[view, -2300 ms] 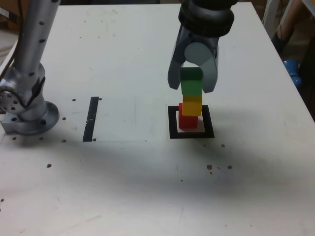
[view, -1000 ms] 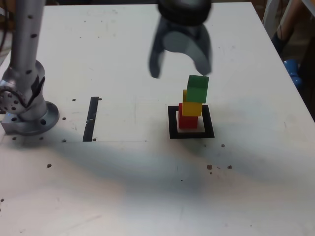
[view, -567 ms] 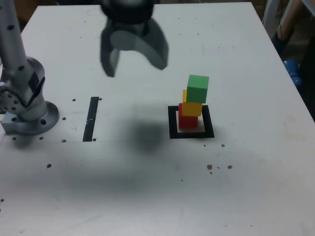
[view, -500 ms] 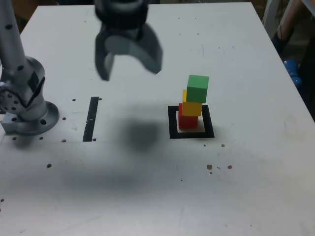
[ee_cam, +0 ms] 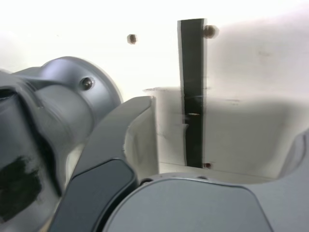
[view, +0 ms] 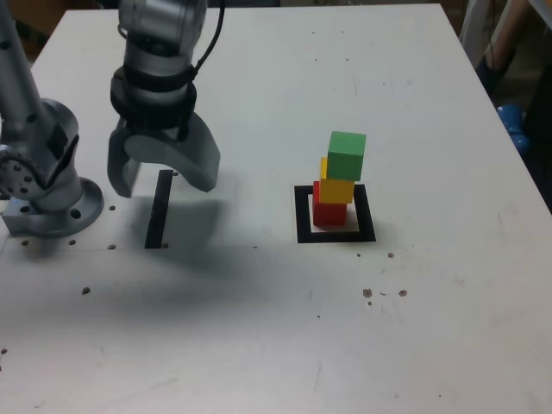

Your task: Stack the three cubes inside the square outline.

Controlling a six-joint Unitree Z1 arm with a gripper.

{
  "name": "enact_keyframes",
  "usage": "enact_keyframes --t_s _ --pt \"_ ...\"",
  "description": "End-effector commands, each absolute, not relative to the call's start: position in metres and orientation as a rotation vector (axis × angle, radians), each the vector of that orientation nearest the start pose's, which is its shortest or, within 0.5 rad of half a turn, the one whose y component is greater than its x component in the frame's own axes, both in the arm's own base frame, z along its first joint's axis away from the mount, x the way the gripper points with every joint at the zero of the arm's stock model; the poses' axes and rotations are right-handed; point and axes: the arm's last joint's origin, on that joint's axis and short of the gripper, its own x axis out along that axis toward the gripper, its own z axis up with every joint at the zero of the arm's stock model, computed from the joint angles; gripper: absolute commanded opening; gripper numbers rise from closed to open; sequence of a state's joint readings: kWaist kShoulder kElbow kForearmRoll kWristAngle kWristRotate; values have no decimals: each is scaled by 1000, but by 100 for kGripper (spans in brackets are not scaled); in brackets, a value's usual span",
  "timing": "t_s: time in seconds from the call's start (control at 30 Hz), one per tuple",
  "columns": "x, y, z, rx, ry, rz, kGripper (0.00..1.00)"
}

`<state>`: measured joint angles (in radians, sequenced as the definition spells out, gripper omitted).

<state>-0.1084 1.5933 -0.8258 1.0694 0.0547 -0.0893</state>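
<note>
Three cubes stand stacked inside the square outline (view: 335, 215) in the exterior view: the red cube (view: 329, 210) at the bottom, the yellow cube (view: 335, 185) on it, the green cube (view: 347, 155) on top, shifted a little toward the exterior view's right. My gripper (view: 164, 183) hangs far off at the exterior view's left, just above the table, open and empty. In the wrist view one finger (ee_cam: 113, 145) shows with nothing between the jaws; the cubes are out of that view.
A straight black tape strip (view: 159, 210) lies under the gripper; it also shows in the wrist view as the strip (ee_cam: 192, 92). The arm's round base (view: 47, 203) stands at the exterior view's left edge. Small screw holes dot the white table (view: 285, 328).
The gripper let go of the green cube on the stack, rose, then swung toward the exterior view's left and came down over the tape strip. The stack stayed standing.
</note>
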Motion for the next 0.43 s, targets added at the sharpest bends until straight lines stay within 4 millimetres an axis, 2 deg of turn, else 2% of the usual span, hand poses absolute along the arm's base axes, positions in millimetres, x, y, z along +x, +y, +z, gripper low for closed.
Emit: enact_keyframes --t_s 0.0,0.4 --pt "168 -16 221 81 1841 45 99" --pt "166 -15 216 79 1840 48 99"
